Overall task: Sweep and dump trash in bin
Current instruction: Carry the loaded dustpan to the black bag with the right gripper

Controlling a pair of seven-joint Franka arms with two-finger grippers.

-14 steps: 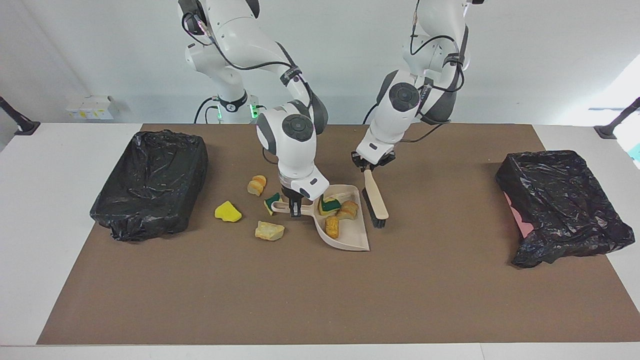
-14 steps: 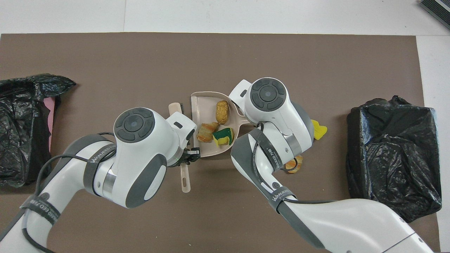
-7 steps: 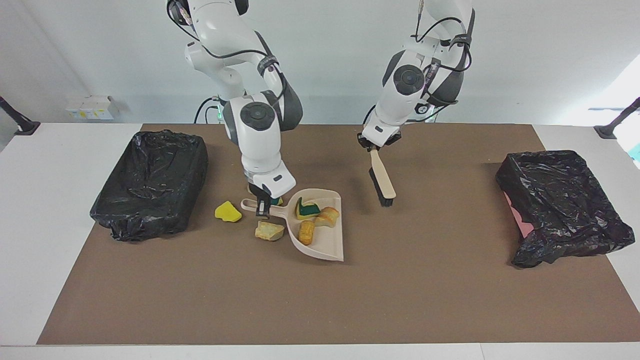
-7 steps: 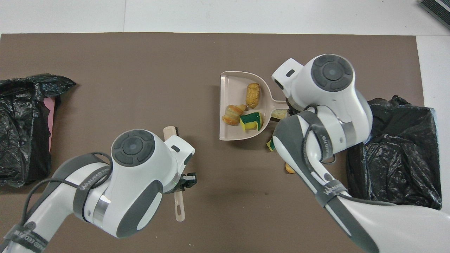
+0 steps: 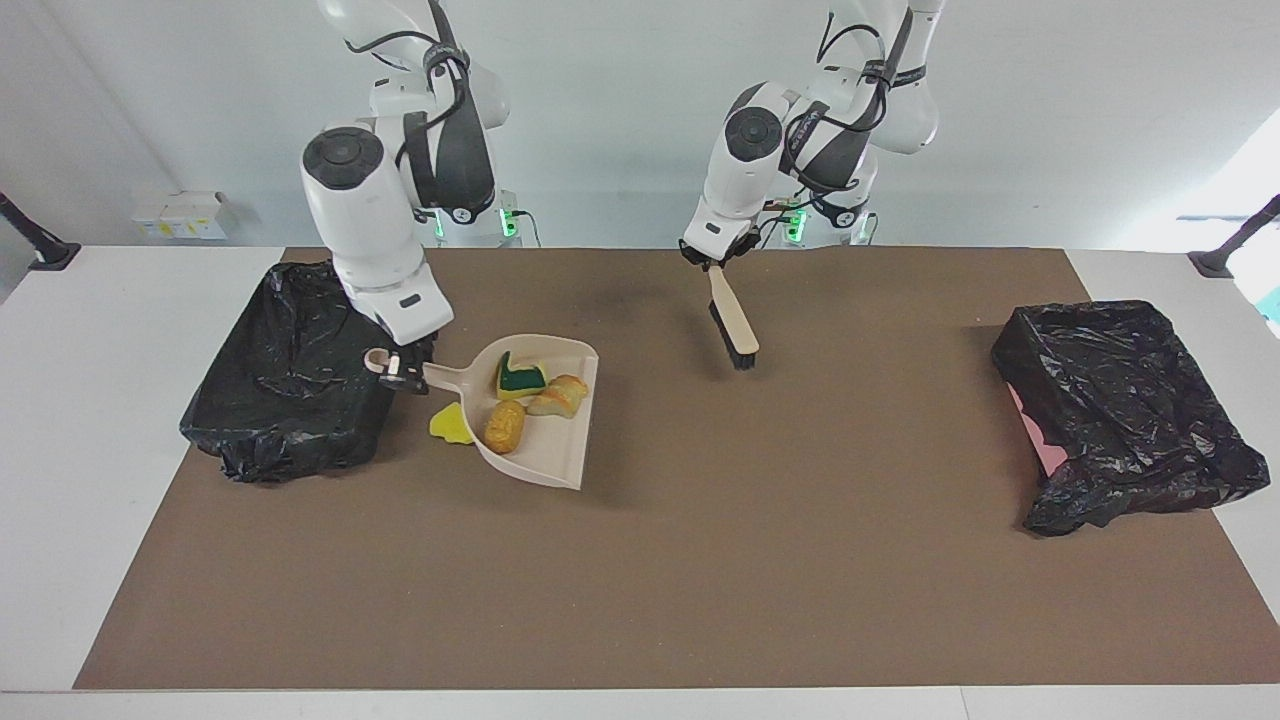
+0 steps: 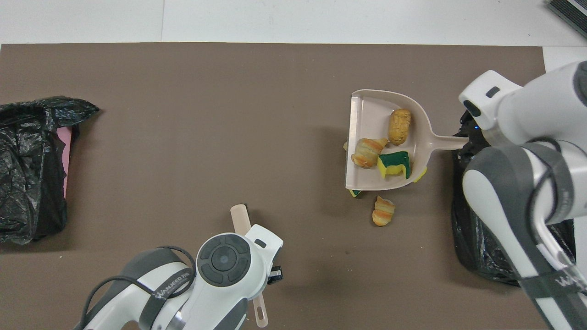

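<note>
My right gripper [image 5: 400, 374] is shut on the handle of the beige dustpan [image 5: 560, 440], which hangs tilted above the mat beside the black-lined bin [image 5: 290, 380]. Three pieces of trash lie in the pan: a green-and-yellow sponge bit [image 6: 394, 165] and two bread-like chunks [image 6: 399, 126] [image 6: 366, 152]. On the mat under the pan lies a yellow scrap [image 5: 446, 426], partly covered. Another bread chunk [image 6: 383, 211] lies on the mat nearer to the robots. My left gripper [image 5: 713, 262] is shut on the handle of the beige brush [image 5: 735, 325], which hangs bristles-down over the mat.
A second black-lined bin [image 5: 1120, 410] sits at the left arm's end of the table. A brown mat [image 5: 700, 580] covers the table's middle. A green sponge corner [image 6: 355, 193] peeks out from under the pan.
The right arm has lifted the loaded dustpan and carried it toward the bin at its end. The left arm has drawn the brush back toward the robots.
</note>
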